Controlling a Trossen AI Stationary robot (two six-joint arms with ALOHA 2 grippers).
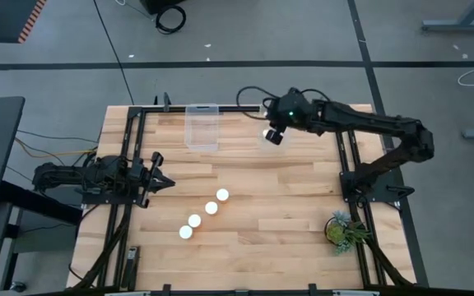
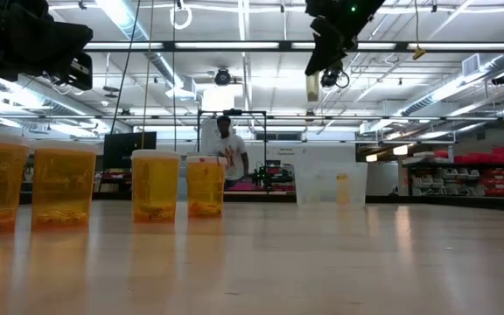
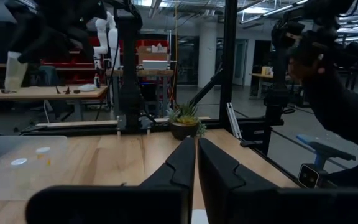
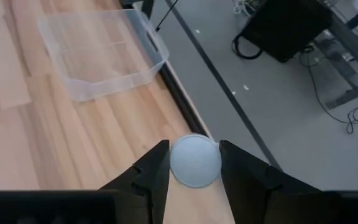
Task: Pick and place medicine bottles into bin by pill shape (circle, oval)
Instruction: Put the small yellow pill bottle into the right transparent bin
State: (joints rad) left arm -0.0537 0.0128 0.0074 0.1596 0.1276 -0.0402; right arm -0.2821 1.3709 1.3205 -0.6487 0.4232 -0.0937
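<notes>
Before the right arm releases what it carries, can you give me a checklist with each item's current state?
1. Right tool shut on a white-capped medicine bottle: ok.
2. Bottle held high above the table: ok.
3. Tool over the clear bin: ok.
4. Pill shape in the held bottle: cannot tell.
5. Left tool parked at the left side, fingers together, carrying nothing: ok.
6. Four bottles waiting in a diagonal row: ok.
</notes>
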